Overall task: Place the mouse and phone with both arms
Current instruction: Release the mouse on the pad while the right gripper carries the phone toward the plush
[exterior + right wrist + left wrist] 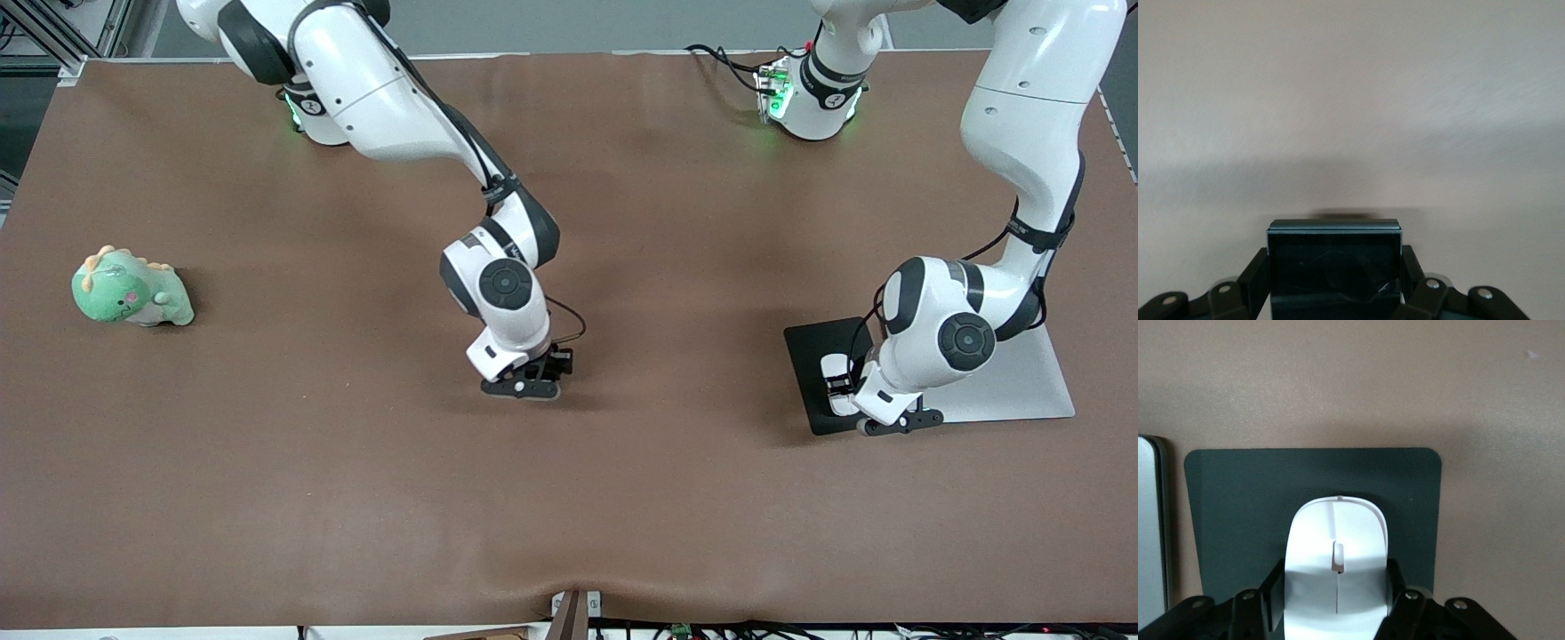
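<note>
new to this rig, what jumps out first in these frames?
The two arms, each low at the brown table: the left gripper has its fingers around the white mouse on the dark mouse pad, toward the left arm's end. The right gripper, mid-table, grips the black phone. A green plush dinosaur sits alone toward the right arm's end.

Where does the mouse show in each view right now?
Front view: the mouse sits on the dark pad, mostly hidden by the left gripper.
Left wrist view: mouse low centre, between the gripper's fingers.
Right wrist view: not in it.
Shared landmark: the dark pad.
</note>
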